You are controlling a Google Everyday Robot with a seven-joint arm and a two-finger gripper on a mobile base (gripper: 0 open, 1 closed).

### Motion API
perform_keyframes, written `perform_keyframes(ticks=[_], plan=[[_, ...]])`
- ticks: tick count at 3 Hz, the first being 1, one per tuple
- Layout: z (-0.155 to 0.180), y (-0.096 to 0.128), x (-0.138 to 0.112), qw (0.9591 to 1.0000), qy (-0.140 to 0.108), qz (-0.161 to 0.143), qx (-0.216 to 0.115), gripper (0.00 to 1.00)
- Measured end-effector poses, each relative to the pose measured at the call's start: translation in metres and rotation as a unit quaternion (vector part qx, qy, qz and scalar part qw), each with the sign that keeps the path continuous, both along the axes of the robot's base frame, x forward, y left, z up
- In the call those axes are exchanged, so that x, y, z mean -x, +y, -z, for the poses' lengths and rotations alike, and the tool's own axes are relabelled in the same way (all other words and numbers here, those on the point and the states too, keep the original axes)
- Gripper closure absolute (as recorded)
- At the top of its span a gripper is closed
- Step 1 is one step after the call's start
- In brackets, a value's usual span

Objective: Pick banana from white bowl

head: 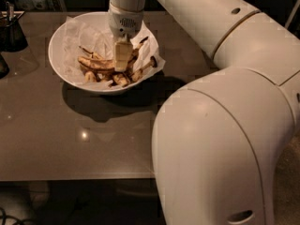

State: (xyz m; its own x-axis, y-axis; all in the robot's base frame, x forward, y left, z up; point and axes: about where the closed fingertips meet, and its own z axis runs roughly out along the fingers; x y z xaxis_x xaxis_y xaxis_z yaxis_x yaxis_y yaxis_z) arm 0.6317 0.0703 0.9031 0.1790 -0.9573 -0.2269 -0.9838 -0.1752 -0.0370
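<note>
The white bowl (pixel 58 64) sits on the dark table, lined with crinkled white paper. Inside lie several brown-mottled banana pieces. The banana (pixel 96 63), long, curved, dull yellow and brown, lies across the bowl's middle. My gripper (pixel 122 62) hangs straight down from the white arm into the bowl, its tip at the right end of the banana, among the pieces. Its pale finger hides the spot where it meets the fruit.
A small dark container (pixel 11 32) stands at the table's far left. The big white arm (pixel 220 139) fills the right half of the view and hides that part of the table. The table's front edge (pixel 75 178) runs low in the view.
</note>
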Motion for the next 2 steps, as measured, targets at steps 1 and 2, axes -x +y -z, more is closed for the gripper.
perform_keyframes(ticks=[1, 2], plan=[[0.0, 0.0, 0.0, 1.0, 0.0, 0.0, 0.0, 1.0], [-0.014, 0.002, 0.003, 0.9992, -0.029, -0.005, -0.029, 1.0]])
